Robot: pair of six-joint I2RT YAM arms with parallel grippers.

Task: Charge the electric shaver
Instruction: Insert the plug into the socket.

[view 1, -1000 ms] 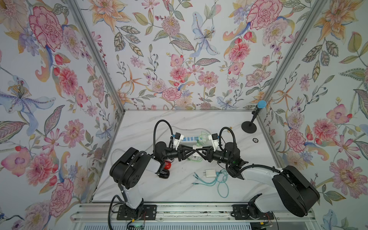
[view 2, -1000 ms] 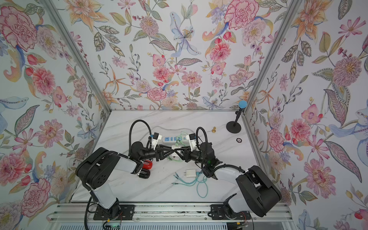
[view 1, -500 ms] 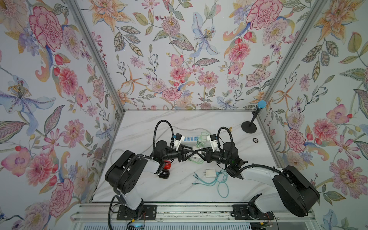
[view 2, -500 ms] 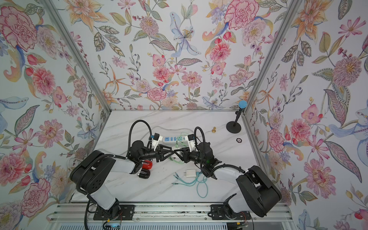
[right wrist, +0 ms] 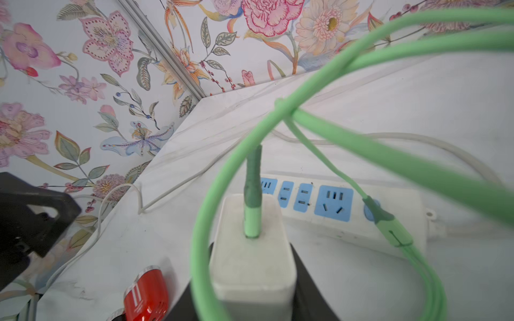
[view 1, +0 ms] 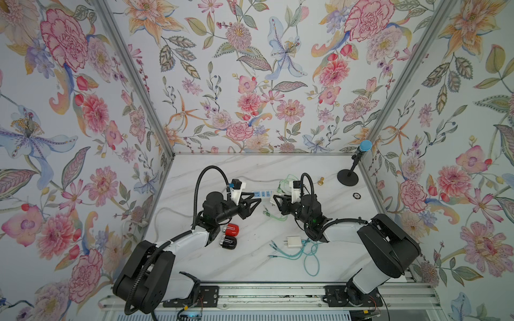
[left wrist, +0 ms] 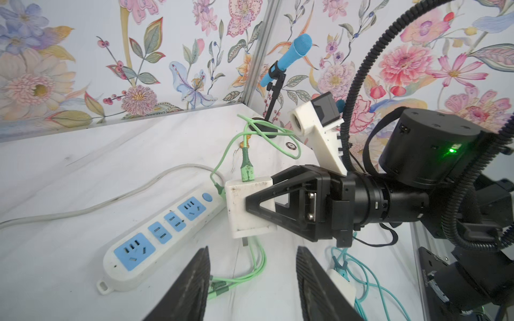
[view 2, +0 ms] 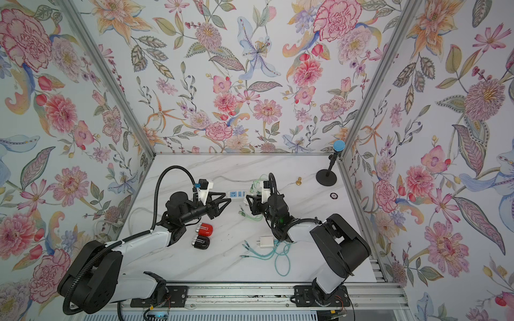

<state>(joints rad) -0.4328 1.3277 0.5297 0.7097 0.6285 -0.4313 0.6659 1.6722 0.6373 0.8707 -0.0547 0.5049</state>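
Black-fingered, the right gripper (left wrist: pixel 258 194) is clamped on the two sides of a white charger adapter (right wrist: pixel 251 261), which fills the gap between its jaws. A metal prong shows under the adapter in the left wrist view, and the block sits just beside the switch end of the power strip (left wrist: pixel 155 241), apart from its blue sockets. A green cable (left wrist: pixel 228 150) is plugged into the adapter's upper face and loops away over the strip, with its connector ends lying on the marble table (view 1: pixel 211 266) between the two arms. Facing it, the left gripper (view 1: pixel 256 207) stands wide with nothing between its fingers, near the strip's other end. The red shaver (view 1: pixel 231 229) and the black shaver (view 1: pixel 229 242) lie side by side on the table next to the left arm, untouched by either gripper. Nearer the front edge, a second white adapter (view 1: pixel 294 241) lies with a teal cable (view 1: pixel 311 261) coiled beside it. A blue microphone (view 1: pixel 364 146) stands in the far corner
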